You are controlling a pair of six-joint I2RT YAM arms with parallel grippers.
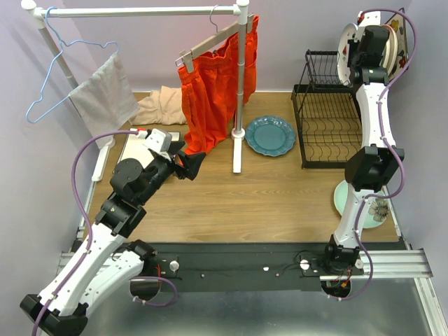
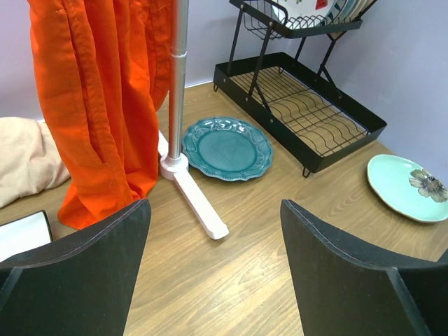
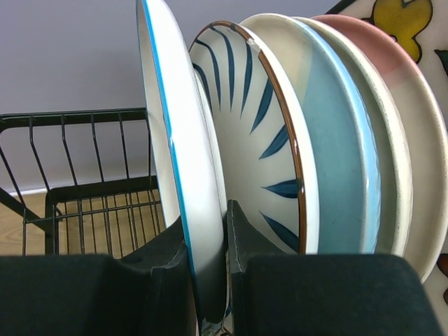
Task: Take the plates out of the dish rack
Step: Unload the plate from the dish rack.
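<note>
Teal plate (image 2: 227, 148) and mint plate (image 2: 402, 185) are unloaded. My right tool (image 3: 206, 241) pinches the blue-rimmed plate (image 3: 171, 140); several more stand in the dish rack (image 1: 323, 140).

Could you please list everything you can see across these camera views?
dish rack: one, black wire, far right of the table
blue-rimmed white plate: one, upright, front of the row on the rack's upper shelf
other racked plates: at least four, blue-striped, cream and light blue, pink, flowered, behind it
clothes rail: one, white, standing mid-table
teal plate: one, flat beside the rail's foot
mint plate: one, pale with a flower, near the table's right edge
garment: one, orange, hanging on the rail
grey cloth: one, hung at the rail's left end
beige cloth: one, lying back left
left gripper: one, black, open and empty above the table
right gripper: one, black, shut on the blue-rimmed white plate
</note>
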